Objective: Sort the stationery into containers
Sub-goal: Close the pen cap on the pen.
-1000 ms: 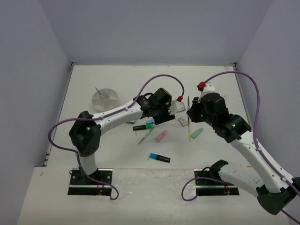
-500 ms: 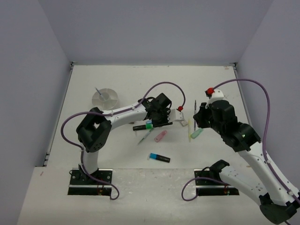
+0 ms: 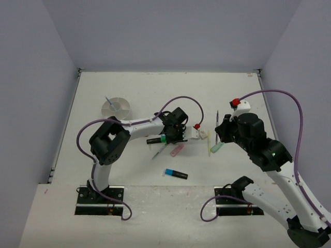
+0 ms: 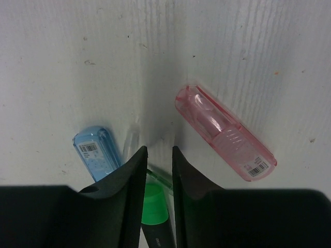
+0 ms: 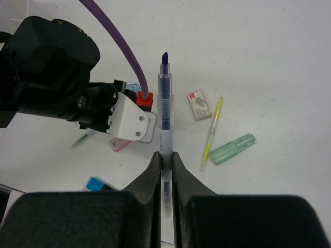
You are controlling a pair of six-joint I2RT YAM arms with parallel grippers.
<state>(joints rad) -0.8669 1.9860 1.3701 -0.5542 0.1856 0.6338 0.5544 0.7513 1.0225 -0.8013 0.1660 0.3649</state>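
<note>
My left gripper [image 4: 159, 150] is open and low over the table [image 3: 129, 88]. Its jaws straddle the green end of a black highlighter [image 4: 153, 206] that lies on the table [image 3: 154, 140]. A pastel blue marker [image 4: 95, 152] lies left of the jaws and a pink marker [image 4: 225, 132] to the right. A thin green pen [image 4: 161, 179] lies under the jaws. My right gripper [image 5: 165, 154] is shut on a thin grey pen [image 5: 164, 113] with a dark tip and holds it above the table [image 3: 217, 118]. The white cup [image 3: 115, 107] stands at the far left with a pen in it.
Below my right gripper lie a small eraser [image 5: 199, 105], a yellow pen [image 5: 213, 129] and a mint marker [image 5: 232, 149]. A black highlighter with a blue end [image 3: 176, 174] lies near the front. The left arm's wrist [image 5: 51, 77] is close to the held pen.
</note>
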